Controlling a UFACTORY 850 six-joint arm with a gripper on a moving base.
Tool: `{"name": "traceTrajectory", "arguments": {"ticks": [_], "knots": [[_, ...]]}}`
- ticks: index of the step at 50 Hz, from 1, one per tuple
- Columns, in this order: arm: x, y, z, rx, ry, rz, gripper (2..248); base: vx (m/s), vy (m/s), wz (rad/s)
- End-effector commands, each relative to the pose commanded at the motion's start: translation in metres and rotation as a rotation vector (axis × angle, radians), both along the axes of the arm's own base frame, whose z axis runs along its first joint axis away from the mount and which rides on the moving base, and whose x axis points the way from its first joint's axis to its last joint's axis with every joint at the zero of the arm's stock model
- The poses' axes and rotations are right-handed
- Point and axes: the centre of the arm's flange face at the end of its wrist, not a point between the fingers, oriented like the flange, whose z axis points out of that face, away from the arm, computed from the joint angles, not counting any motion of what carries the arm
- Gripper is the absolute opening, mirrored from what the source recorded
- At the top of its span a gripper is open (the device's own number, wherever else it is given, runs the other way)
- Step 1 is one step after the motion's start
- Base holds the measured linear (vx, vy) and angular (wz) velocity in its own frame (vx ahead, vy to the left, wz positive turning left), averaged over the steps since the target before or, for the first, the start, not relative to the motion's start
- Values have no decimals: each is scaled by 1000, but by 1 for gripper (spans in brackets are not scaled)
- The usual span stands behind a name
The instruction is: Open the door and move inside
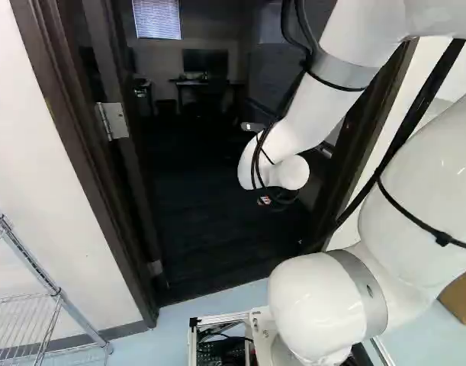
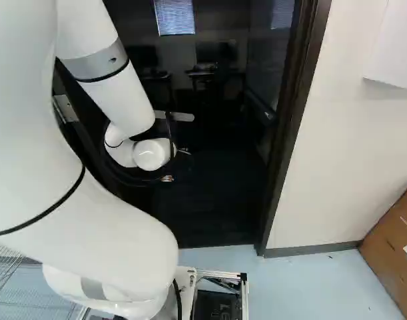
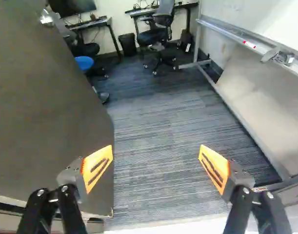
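Past the white wrist in the left base view, the gripper is a dark shape barely visible against the dark room. In the wrist view the gripper is open, its orange pads wide apart, with nothing held. The dark door stands swung inward beside one finger; whether they touch I cannot tell. Its metal handle is farther ahead. A hinge shows on the doorway's left side in the left base view. The arm reaches into the doorway, between the hinge side and the opposite frame.
Carpeted floor lies beyond the threshold. Inside are a wheeled whiteboard stand opposite the door, an office chair, desks and a bin. Outside stand a wire rack at left and a cardboard box at right.
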Motion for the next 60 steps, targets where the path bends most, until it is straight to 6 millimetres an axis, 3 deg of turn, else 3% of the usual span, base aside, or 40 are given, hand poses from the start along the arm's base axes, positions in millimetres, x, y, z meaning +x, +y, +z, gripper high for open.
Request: {"name": "traceTrajectory", "arguments": {"ticks": [60], "knots": [[1,0,3,4,-31,1,247,7,2,8]]}}
